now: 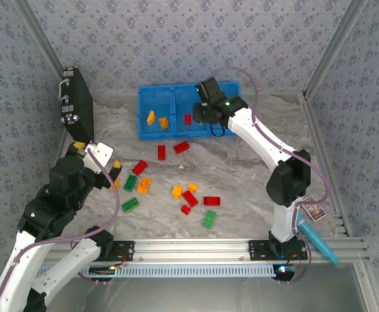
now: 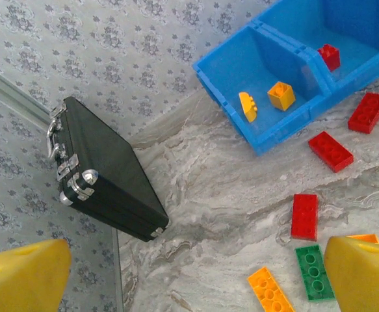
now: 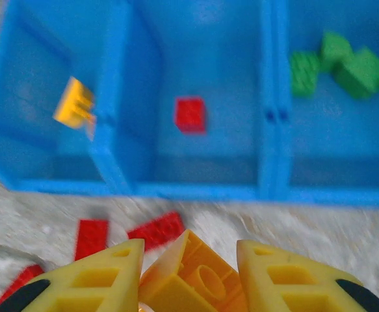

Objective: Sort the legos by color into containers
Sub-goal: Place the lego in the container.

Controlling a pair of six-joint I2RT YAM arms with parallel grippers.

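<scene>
Blue containers (image 1: 151,93) at the far tabletop (image 1: 241,175) edge, right gripper (image 1: 202,117) hanging above them; loose legos (image 1: 190,198) scattered nearer, left gripper (image 1: 113,173) beside them.

From the left wrist: fingers spread wide, holding nothing.

From the right wrist: clamped on an orange-yellow brick (image 3: 192,279) (tilted in the grip), facing the red-brick compartment rather than the orange one. Likely missort if released here.

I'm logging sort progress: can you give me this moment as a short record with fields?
bin: three compartments
left compartment: two orange bricks
middle compartment: one red brick
right compartment: green bricks
right gripper: shut on held orange brick, near the bin
left gripper: open, empty
table: loose bricks in all three colours
</scene>
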